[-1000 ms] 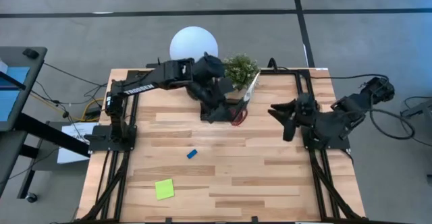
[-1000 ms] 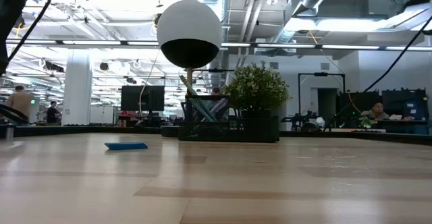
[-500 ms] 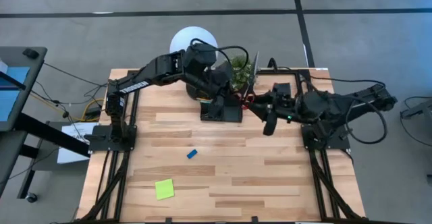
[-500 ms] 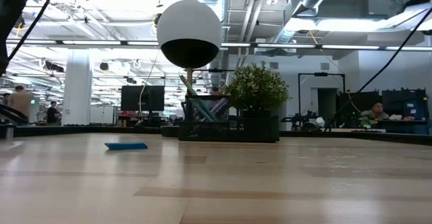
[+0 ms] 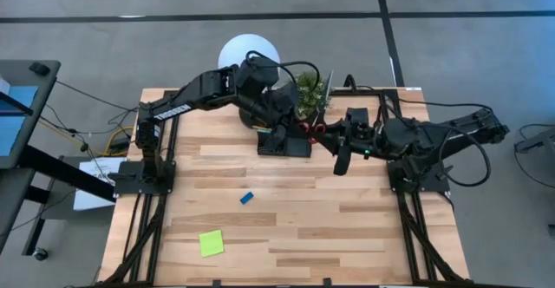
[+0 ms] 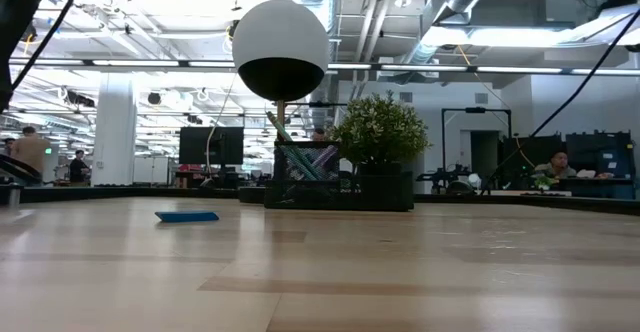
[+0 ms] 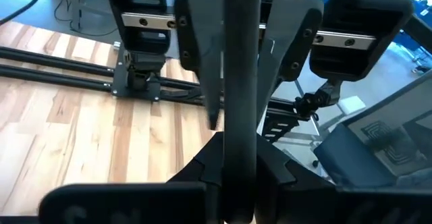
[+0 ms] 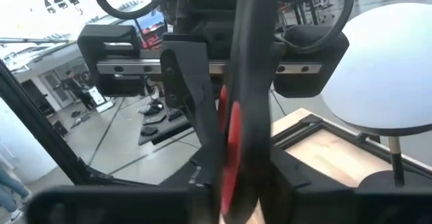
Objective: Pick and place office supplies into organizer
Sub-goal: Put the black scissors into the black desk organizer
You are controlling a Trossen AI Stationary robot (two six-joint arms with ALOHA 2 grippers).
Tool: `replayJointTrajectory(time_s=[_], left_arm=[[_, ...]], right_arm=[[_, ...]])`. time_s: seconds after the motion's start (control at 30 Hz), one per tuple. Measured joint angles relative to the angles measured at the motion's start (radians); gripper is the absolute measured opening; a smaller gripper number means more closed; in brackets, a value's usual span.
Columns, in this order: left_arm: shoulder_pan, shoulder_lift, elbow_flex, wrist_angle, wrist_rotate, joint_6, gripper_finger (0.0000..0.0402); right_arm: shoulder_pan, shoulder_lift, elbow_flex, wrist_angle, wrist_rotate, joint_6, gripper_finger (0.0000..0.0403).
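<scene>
Both grippers meet over the organizer at the tabletop's far edge. The left gripper and right gripper are each clamped on the scissors. White lettering runs along the left arm, too small to read. The eraser and sticky pad lie nearer.

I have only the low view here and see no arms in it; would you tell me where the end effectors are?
Observer: Both meet beside the organizer, with the scissors between them.
Operator: Who holds what?
Observer: The right end effector is closed on the red handles; the left end effector is shut on the scissors too.
Operator: Anything left that I can't see?
Observer: A lime-green sticky pad lies near the table's front.
</scene>
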Motion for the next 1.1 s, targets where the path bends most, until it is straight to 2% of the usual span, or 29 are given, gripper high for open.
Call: replayJointTrajectory(time_s=[0.1, 0.4, 0.53, 0.67, 0.87, 0.97, 1.1], left_arm=[[-0.002, 0.000, 0.000, 0.000, -0.001, 0.003, 0.0026], [0.008, 0.000, 0.000, 0.004, -0.005, -0.013, 0.0086], [0.021, 0.000, 0.000, 0.000, -0.004, -0.058, 0.0097], [0.038, -0.030, 0.000, -0.004, 0.002, -0.088, 0.0098], [0.058, -0.127, 0.000, 0.037, -0.028, -0.091, 0.0098], [0.058, -0.179, 0.000, 0.058, -0.108, -0.091, 0.0098], [0.058, -0.241, 0.001, 0.075, -0.192, -0.091, 0.0098]], right_arm=[[-0.002, 0.000, 0.000, 0.002, -0.002, -0.013, 0.0023], [0.013, -0.035, -0.001, -0.009, 0.003, -0.010, 0.0024], [0.039, -0.057, -0.001, -0.036, 0.053, -0.008, 0.0024], [0.090, -0.101, -0.001, -0.144, 0.136, 0.009, 0.0024], [0.163, -0.160, -0.001, -0.377, 0.320, 0.011, 0.0024], [0.144, -0.169, 0.001, -0.463, 0.374, 0.003, 0.0024], [0.056, -0.159, 0.050, -0.566, 0.360, 0.002, 0.0024]])
